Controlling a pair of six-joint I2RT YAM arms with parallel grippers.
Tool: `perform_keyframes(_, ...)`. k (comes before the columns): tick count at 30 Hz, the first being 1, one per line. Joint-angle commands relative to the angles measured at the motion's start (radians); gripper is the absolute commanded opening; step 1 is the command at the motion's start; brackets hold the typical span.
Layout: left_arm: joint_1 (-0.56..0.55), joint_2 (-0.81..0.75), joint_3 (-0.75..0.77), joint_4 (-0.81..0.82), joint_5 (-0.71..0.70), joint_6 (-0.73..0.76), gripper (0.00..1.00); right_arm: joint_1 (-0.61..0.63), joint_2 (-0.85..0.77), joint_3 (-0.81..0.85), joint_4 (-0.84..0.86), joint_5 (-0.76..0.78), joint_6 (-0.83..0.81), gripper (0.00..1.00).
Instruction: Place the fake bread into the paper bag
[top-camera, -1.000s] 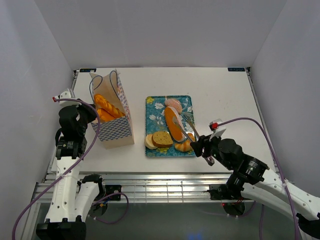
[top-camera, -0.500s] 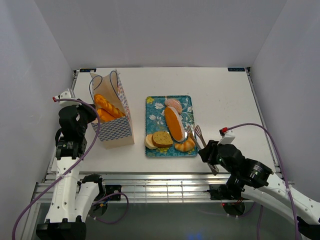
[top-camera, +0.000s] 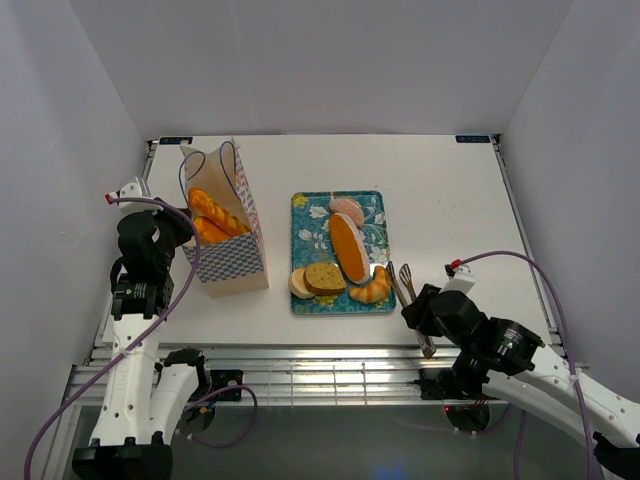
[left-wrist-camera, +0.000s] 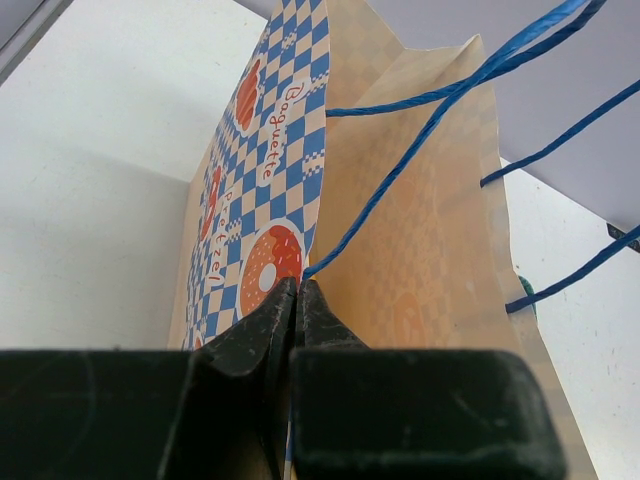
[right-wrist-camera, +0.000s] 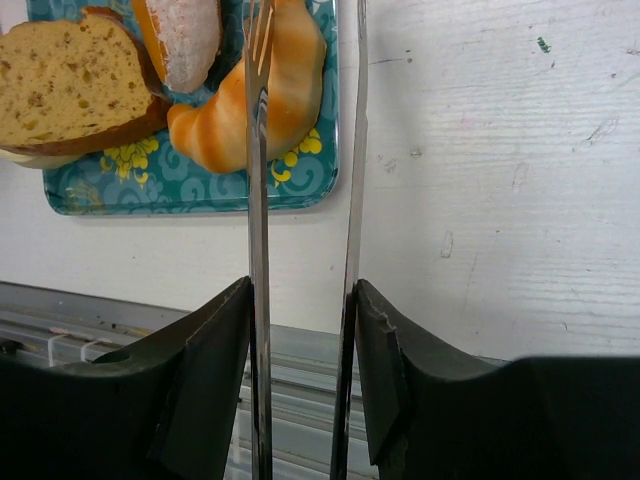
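Note:
The paper bag (top-camera: 228, 240) stands upright at the left of the table with orange fake bread (top-camera: 214, 216) showing in its mouth. My left gripper (top-camera: 184, 231) is shut on the bag's rim (left-wrist-camera: 318, 200), right where a blue cord handle (left-wrist-camera: 400, 160) starts. More fake bread lies on the teal tray (top-camera: 310, 215): a long roll (top-camera: 347, 247), a brown slice (top-camera: 325, 277) and a croissant (top-camera: 370, 290). My right gripper (top-camera: 425, 305) is shut on metal tongs (right-wrist-camera: 258, 150). One tong tip hangs over the croissant (right-wrist-camera: 285, 80), the other just outside the tray edge (right-wrist-camera: 150, 185).
A pale pink bread (top-camera: 347, 209) and a light round slice (top-camera: 298, 283) also lie on the tray. The table's near edge with its metal rails (top-camera: 320, 375) runs right below my right gripper. White walls close in the left, right and back.
My right arm has pulled back toward the near right with the tongs, from over the long roll to the tray's near-right corner, and the tong arms have narrowed. The left arm has not moved.

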Motion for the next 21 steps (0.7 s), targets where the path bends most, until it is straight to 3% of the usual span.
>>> perform_keyframes(1,-0.006,-0.014,-0.002,0.0,0.022,0.004,0.13,-0.003,-0.051,-0.006,0.042,-0.011,0.031,0.49)
perform_keyframes(9,-0.004,-0.013,-0.002,-0.002,0.024,0.002,0.13,-0.003,-0.077,0.078,0.007,0.044,-0.007,0.49)
perform_keyframes(21,-0.006,-0.011,-0.003,0.001,0.033,-0.001,0.12,-0.003,-0.04,0.054,0.03,-0.1,-0.039,0.51)
